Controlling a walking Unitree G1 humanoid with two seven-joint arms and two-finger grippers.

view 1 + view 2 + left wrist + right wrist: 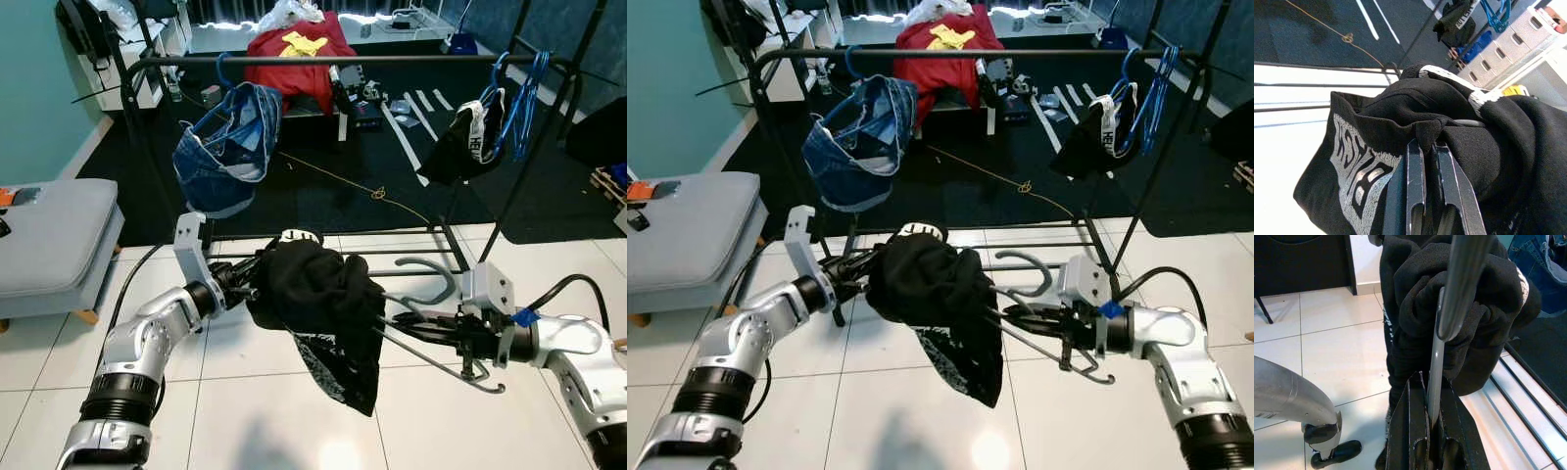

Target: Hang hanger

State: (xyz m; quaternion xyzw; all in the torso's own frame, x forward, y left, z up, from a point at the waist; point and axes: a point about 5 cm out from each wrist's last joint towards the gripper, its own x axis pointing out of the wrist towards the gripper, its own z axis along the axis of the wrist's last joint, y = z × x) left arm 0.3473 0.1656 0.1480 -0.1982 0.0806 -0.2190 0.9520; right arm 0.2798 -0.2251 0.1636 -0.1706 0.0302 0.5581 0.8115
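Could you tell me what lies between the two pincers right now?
In the left eye view, the black garment on its grey hanger spans from the left pincer to the right pincer.

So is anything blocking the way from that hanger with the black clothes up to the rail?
Nothing visible does. Both grippers hold the grey hanger with its black garment low over the tiles, and the rail has a free stretch between the hung jeans and the blue hangers.

A white glossy tiled floor is seen beneath both grippers; beyond them a dark carpet is laid.
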